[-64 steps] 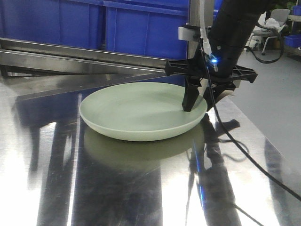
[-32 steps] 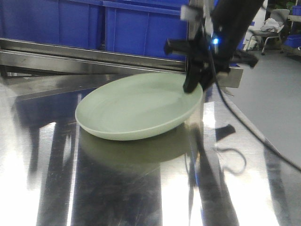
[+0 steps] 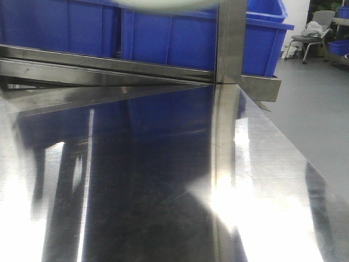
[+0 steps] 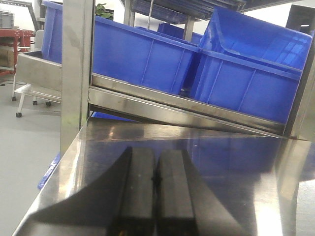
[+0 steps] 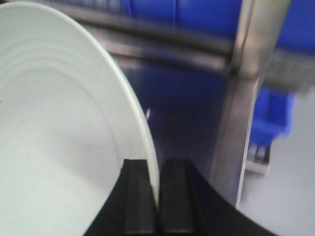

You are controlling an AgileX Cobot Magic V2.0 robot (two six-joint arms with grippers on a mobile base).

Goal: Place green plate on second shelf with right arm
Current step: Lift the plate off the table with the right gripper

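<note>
Plate (image 5: 59, 123) slip: the right claw (image 5: 157, 196) has only a thin bite on the rim, and the wide disc hangs out to its left. A swing or jolt of the arm would likely make the plate pivot or slide out of the hold.
Bins (image 3: 163, 38) knock: blue bins fill the shelf (image 3: 109, 63) behind the table (image 4: 231, 162). Which tier is the second cannot be told. If room there is tight, the plate's far edge could strike a bin wall.
Post (image 5: 241, 98) clip: the steel upright stands just right of the right claw in the right wrist view. A drift that way could catch the wrist or the rim on it.
Left claw (image 4: 155, 182) pose: it sits low over the table and points toward the bins. Its two black fingers are pressed together with nothing between them.
Plate place: it is in the air, off the table. The front view shows only a pale sliver of it at the top edge, left of the post.
Right claw pose: the arm itself is out of the front view, so it is judged to be raised above that frame. The fingers are clamped on the plate's rim, one on each face, and aim toward the shelf frame. The wrist view is blurred, so the plate's tilt is hard to tell.
</note>
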